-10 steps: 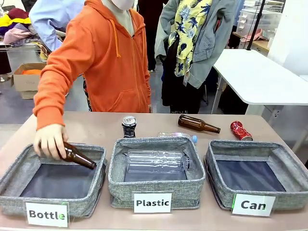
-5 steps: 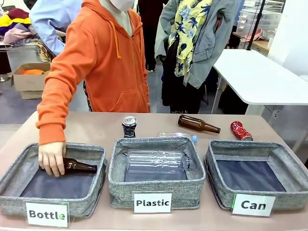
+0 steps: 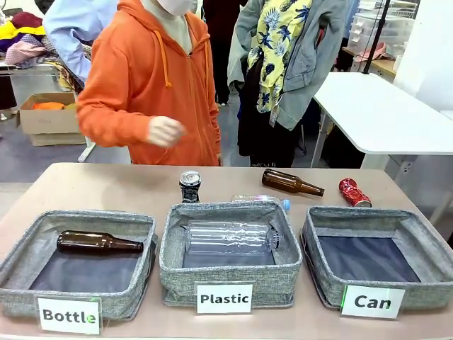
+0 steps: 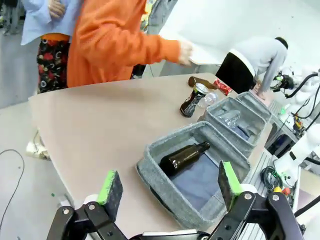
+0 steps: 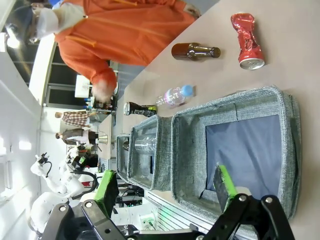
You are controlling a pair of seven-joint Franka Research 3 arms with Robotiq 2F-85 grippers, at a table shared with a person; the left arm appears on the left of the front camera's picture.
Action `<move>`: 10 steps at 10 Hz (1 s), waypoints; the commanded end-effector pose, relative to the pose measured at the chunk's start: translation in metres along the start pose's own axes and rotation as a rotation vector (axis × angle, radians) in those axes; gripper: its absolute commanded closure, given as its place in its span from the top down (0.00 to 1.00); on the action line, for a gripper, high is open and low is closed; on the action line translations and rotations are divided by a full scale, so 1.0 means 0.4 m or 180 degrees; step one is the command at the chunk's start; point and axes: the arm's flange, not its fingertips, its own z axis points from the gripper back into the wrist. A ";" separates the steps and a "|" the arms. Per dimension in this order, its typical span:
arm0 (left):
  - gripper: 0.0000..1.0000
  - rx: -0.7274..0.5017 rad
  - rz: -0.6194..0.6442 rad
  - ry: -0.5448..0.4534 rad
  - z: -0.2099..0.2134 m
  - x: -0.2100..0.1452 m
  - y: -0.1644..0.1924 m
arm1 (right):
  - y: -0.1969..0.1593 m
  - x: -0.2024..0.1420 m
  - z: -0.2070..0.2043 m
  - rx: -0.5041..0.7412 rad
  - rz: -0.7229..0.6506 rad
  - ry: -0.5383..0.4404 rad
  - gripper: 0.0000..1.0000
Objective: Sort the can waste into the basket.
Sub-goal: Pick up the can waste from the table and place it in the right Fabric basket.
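Above the near side of the table (image 3: pixel 106 188), both grippers hung with jaws spread wide and nothing between the green pads. The left gripper (image 4: pixel 170 184) looked down on the Bottle basket (image 4: pixel 160 182), the right gripper (image 5: pixel 166 186) on the Can basket (image 5: pixel 240 102), whose dark floor was bare. Neither can was in it. The red can (image 3: pixel 353 193), crushed and shiny, lay on its side on the table just behind that basket. The black can (image 3: pixel 190 185) stood upright behind the Plastic basket (image 3: pixel 177 280), well apart from the red one. A brown bottle (image 3: pixel 290 183) lay between the two cans. Across the table, a person's empty hand (image 3: pixel 164 131) was raised at chest height. Both cans were probably light, thin-walled and slick. The black one looked undented, so a gentle pinch across the middle of its round body should serve; too hard a squeeze might buckle it. The red one's creased, narrowed waist offered the surest hold, though it might roll or twist when touched.
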 end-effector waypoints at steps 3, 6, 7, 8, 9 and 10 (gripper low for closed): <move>1.00 0.0247 -0.0524 0.0732 -0.355 0.181 -0.018 | -0.003 0.008 -0.002 0.0095 0.0085 -0.0061 1.00; 1.00 -0.0023 -0.1237 0.1380 -0.713 0.268 -0.027 | -0.003 0.008 -0.002 0.0095 0.0085 -0.0061 1.00; 1.00 -0.0107 -0.1506 0.1458 -0.815 0.288 -0.046 | -0.003 0.008 -0.002 0.0095 0.0085 -0.0061 1.00; 1.00 -0.0279 -0.1725 0.1509 -0.913 0.306 -0.059 | -0.003 0.008 -0.002 0.0095 0.0085 -0.0061 1.00; 1.00 -0.0417 -0.2009 0.1572 -1.022 0.303 -0.081 | -0.003 0.008 -0.002 0.0095 0.0085 -0.0061 1.00; 1.00 -0.0564 -0.2302 0.1595 -1.092 0.279 -0.103 | -0.003 0.008 -0.002 0.0095 0.0085 -0.0061 1.00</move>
